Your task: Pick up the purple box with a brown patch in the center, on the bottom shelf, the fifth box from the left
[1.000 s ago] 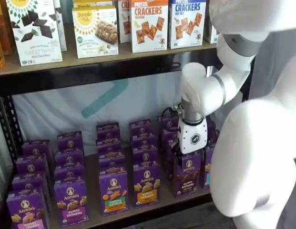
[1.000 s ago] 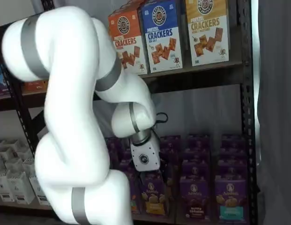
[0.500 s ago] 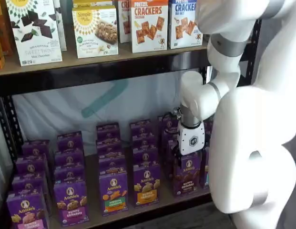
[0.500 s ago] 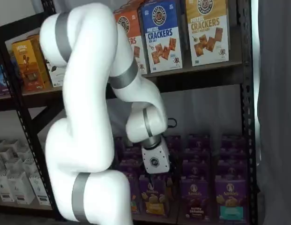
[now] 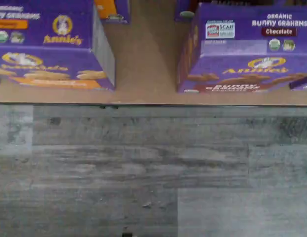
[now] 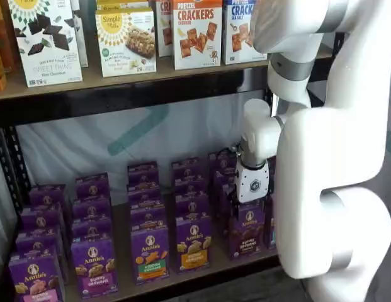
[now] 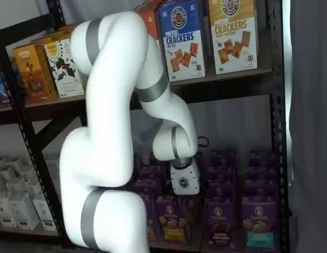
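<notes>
Colourful pretzel cracker boxes (image 6: 196, 33) line the upper shelf (image 6: 119, 78); a grey plank floor (image 5: 143, 173) lies below.

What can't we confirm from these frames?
- Hand: in both shelf views the white body hides the black fingers; open or shut unknown.
- Small purple carton with dark brown band: contact with the hand unclear; its top is covered.
- Wrist view: the same carton is cut off by the frame edge; no fingers visible.

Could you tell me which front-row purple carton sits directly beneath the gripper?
Neither the purple box with the dark brown Bunny Grahams band nor the orange-banded box beside it; the gripper hangs over the gap between them.
</notes>
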### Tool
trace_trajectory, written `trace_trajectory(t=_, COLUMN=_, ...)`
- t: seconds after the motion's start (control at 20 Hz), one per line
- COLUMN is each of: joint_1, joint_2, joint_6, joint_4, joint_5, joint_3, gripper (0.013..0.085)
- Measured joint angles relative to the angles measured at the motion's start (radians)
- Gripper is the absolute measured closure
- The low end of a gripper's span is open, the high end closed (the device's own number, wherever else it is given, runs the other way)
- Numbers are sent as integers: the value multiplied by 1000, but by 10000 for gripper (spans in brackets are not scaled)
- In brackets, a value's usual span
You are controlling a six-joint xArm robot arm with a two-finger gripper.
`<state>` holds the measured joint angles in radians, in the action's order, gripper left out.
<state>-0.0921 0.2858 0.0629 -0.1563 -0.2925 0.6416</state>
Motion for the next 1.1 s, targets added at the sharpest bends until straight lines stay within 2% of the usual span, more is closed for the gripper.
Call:
trace_trajectory(t=0.15, joint_1=-12, joint_2=76, joint_6=-34, joint_4=22, joint_5=1, joint_3=71, gripper=130)
trace_trajectory(t=0.55, joint_1=-30, joint_2=236, joint_6=-82, joint_4=53, joint_5=-29, joint_3=263, gripper=130)
trace_trajectory(t=1.1, joint_1=-54, joint_2=388, joint_6=-104, joint_4=46, joint_5=-168, joint_3=529, gripper=130)
